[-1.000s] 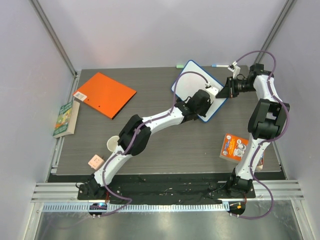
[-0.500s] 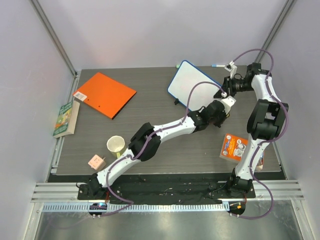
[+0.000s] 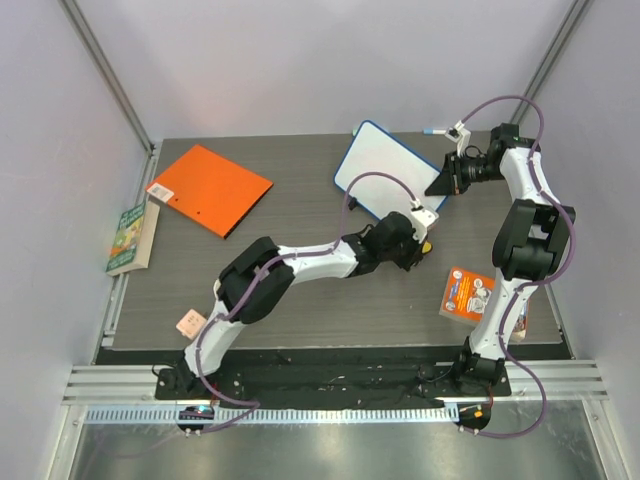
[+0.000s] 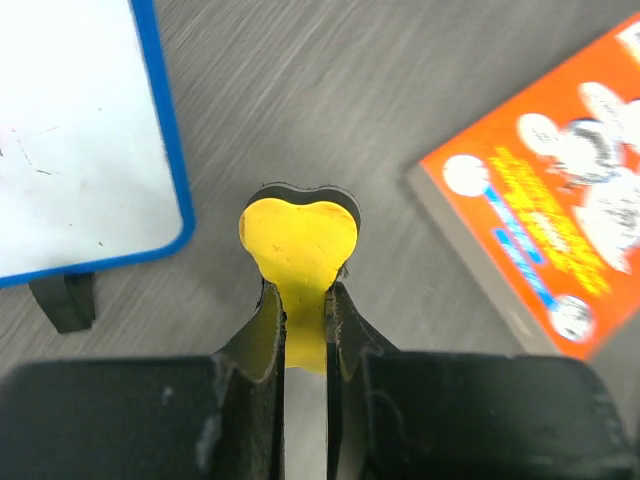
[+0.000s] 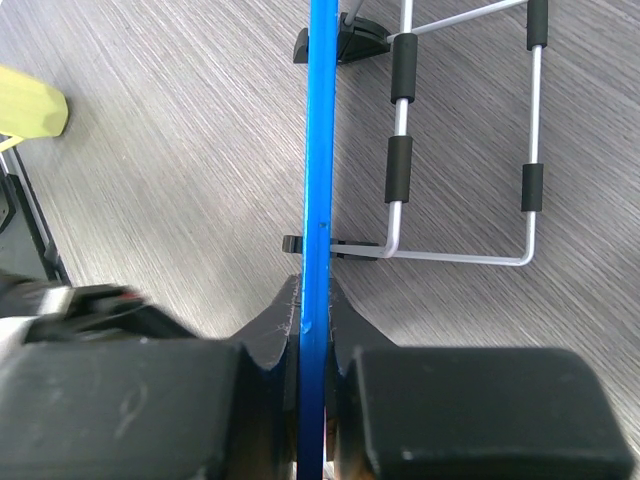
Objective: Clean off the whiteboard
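Note:
The whiteboard (image 3: 383,169), white with a blue rim, stands tilted at the back of the table. My right gripper (image 3: 446,180) is shut on its right edge; in the right wrist view the rim (image 5: 322,150) runs edge-on between the jaws of that gripper (image 5: 315,310). My left gripper (image 3: 420,236) is shut on a yellow eraser (image 4: 298,235) and sits just off the board's lower right corner (image 4: 80,150), not touching it. Faint marks show on the board face. A black clip (image 4: 65,300) sits under the rim.
A wire stand (image 5: 460,150) lies behind the board. An orange booklet (image 3: 468,293) lies right of the left gripper, also seen in the left wrist view (image 4: 560,200). An orange folder (image 3: 210,188), a green book (image 3: 130,238), a small pink block (image 3: 188,321) and a marker (image 3: 435,131) are on the table.
My left gripper with the eraser has moved off the board's face to a spot below its lower right corner. The board, held by my right gripper, has tipped up and shifted slightly left.

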You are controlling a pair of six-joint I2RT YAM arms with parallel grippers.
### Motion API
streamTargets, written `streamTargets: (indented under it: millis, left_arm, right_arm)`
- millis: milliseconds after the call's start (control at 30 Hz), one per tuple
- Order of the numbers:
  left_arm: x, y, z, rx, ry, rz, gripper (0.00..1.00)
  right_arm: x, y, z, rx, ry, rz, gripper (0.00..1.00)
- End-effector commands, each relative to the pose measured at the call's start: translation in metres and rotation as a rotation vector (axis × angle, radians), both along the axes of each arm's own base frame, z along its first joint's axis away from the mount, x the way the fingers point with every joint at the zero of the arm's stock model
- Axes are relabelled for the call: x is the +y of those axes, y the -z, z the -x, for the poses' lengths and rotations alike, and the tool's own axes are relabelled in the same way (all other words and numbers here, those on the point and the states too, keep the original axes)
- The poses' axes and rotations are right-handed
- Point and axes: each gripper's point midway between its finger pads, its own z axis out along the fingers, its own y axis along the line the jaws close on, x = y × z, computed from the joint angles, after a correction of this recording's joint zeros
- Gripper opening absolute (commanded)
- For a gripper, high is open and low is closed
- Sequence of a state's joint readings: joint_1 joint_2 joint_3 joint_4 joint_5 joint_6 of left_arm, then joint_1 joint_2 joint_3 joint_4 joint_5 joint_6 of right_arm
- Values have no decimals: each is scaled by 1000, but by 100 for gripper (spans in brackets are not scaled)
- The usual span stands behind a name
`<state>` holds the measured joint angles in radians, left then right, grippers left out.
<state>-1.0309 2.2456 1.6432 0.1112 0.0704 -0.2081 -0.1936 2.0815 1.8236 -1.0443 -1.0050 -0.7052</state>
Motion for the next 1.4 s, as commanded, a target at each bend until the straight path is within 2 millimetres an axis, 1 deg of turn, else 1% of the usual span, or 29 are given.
streamTargets:
  millis: [0,33,67,133,167,200,233,267,300,367,400,433,467,500,533,567,600,633,667,700,733,800,933,1000,1067,1100,1167,1267,1367]
  left_arm:
    - [-2,-95,17,-89,31,189,0]
    - [4,-97,14,-101,9,187,0]
    - [12,-99,5,-121,-50,179,0]
    - [27,-104,-18,-143,-148,172,0]
    - [28,-114,-29,-152,-182,188,0]
    - [38,-116,-48,-162,-251,184,0]
    - [39,-104,-56,-152,-272,160,0]
    - [42,-107,-67,-155,-309,162,0]
    - [47,-116,-86,-174,-373,174,0]
    - [49,-97,-104,-145,-434,138,0]
    - [46,-118,-119,-150,-448,180,0]
    - [43,-115,-124,-131,-442,178,0]
    - [40,-91,-130,-100,-446,148,0]
    - [37,-94,-137,-102,-451,164,0]
    - [31,-103,-143,-116,-450,187,0]
    - [27,-89,-148,-115,-452,170,0]
    - [24,-84,-150,-113,-454,164,0]
    - [18,-98,-155,-124,-449,190,0]
    - [15,-81,-158,-113,-455,170,0]
    - [15,-73,-157,-92,-458,148,0]
    - [13,-74,-158,-90,-457,153,0]
    - [11,-60,-155,-62,-446,142,0]
    - [8,-38,-142,-20,-408,111,0]
    - [7,-25,-131,3,-383,83,0]
    - [2,-21,-118,6,-350,74,0]
    - [1,-11,-111,17,-329,56,0]
    - [-5,-7,-99,4,-293,35,0]
    - [-11,8,-81,3,-269,-2,0]
    - [-15,23,-69,12,-256,-30,0]
  right_arm:
    - [4,62,27,145,-84,175,1]
    - [4,62,27,146,-83,174,1]
    - [4,62,27,146,-83,174,2]
    - [3,62,27,146,-82,176,1]
    - [4,62,27,144,-83,175,1]
    - [4,62,27,143,-82,175,2]
    - [3,62,27,146,-82,176,1]
    - [4,62,27,144,-83,175,1]
    - [4,62,27,143,-83,175,1]
    - [4,62,27,145,-84,175,1]
    - [4,62,27,144,-83,175,1]
    - [4,62,27,143,-85,172,1]
    - [4,62,27,144,-84,172,1]
    - [4,62,27,144,-84,170,1]
    - [4,63,28,147,-85,170,2]
    - [4,63,27,146,-84,171,1]
    - [4,62,27,144,-84,172,1]
    - [4,62,27,143,-85,170,1]
    - [4,62,27,146,-84,170,1]
    - [5,61,27,144,-84,169,1]
    - [5,61,27,144,-85,167,1]
    - [4,62,27,142,-84,169,1]
    - [5,61,27,141,-84,168,1]
    - [5,61,27,142,-85,166,1]
    - [5,61,27,143,-84,164,1]
    - [5,61,27,143,-84,164,1]
    - [6,60,27,142,-84,161,1]
    - [6,59,27,141,-84,156,1]
    - [7,58,26,140,-85,149,1]
